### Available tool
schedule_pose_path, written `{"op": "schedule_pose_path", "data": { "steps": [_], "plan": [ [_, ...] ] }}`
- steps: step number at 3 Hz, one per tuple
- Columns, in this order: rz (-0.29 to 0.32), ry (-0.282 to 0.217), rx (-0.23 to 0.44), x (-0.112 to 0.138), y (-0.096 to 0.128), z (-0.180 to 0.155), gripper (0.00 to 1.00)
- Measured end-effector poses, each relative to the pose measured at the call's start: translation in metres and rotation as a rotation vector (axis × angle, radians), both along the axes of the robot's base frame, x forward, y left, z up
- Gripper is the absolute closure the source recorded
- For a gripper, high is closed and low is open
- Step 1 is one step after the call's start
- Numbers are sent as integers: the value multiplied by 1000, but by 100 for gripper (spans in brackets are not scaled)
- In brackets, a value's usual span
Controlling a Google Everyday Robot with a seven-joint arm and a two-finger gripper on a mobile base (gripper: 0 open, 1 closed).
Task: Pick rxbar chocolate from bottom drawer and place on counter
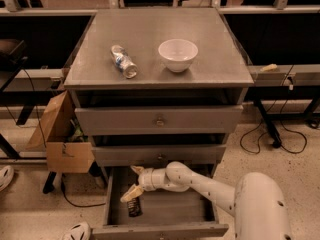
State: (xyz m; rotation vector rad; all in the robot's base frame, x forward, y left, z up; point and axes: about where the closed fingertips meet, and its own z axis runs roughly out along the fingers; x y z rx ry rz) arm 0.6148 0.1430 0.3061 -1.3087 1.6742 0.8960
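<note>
The bottom drawer (170, 211) is pulled open at the foot of the grey cabinet. The rxbar chocolate (133, 207), a small dark flat bar, lies on the drawer floor near its left wall. My gripper (133, 182) reaches into the drawer from the right on a white arm. Its fingers are spread open, one fingertip (129, 194) just above the bar's far end. The gripper holds nothing. The counter (160, 39) is the flat grey cabinet top above.
A white bowl (177, 54) and a silver and blue can lying on its side rest on the counter. Two shallower drawers (159, 120) above are shut. A cardboard box (62, 139) stands left of the cabinet. Cables lie on the floor at right.
</note>
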Motion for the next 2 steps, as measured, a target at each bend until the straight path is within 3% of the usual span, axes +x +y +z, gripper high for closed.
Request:
{"op": "schedule_pose_path", "data": {
  "steps": [2],
  "plan": [
    [-57,135,-128,5,-20,-45,0]
  ]
}}
